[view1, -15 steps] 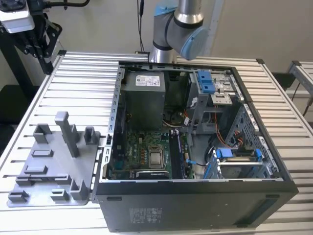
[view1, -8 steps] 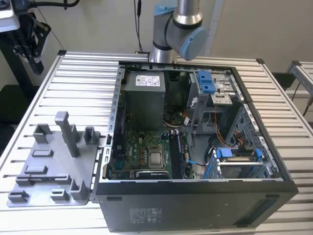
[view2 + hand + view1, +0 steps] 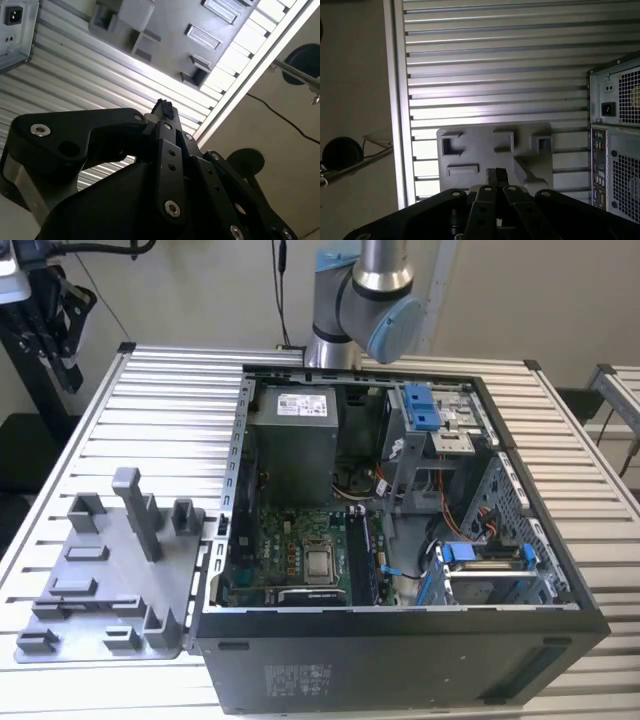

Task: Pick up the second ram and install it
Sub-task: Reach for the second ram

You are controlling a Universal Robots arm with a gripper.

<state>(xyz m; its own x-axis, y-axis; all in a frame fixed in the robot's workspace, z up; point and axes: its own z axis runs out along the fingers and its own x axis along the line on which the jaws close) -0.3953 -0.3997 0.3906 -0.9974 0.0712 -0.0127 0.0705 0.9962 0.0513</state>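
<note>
My gripper [image 3: 496, 175] hangs high over the slatted table, above the grey holder plate [image 3: 485, 155]. In both wrist views its black fingertips [image 3: 164, 107] are pressed together, shut, with nothing between them. The holder plate [image 3: 100, 590] lies at the exterior view's left with grey posts and blocks standing on it. The second ram is out of view; I cannot pick it out on the plate or in the gripper. The arm [image 3: 365, 300] rises behind the open computer case [image 3: 400, 615]. Inside the case, dark memory slots [image 3: 366, 558] run beside the processor socket.
The case's rear panel [image 3: 615, 100] sits close beside the holder plate. Inside the case are a power supply [image 3: 292, 445], blue-latched drive cages [image 3: 480, 560] and loose cables. A black stand [image 3: 50, 330] is off the table's far corner. The table edge [image 3: 395, 100] runs near the plate.
</note>
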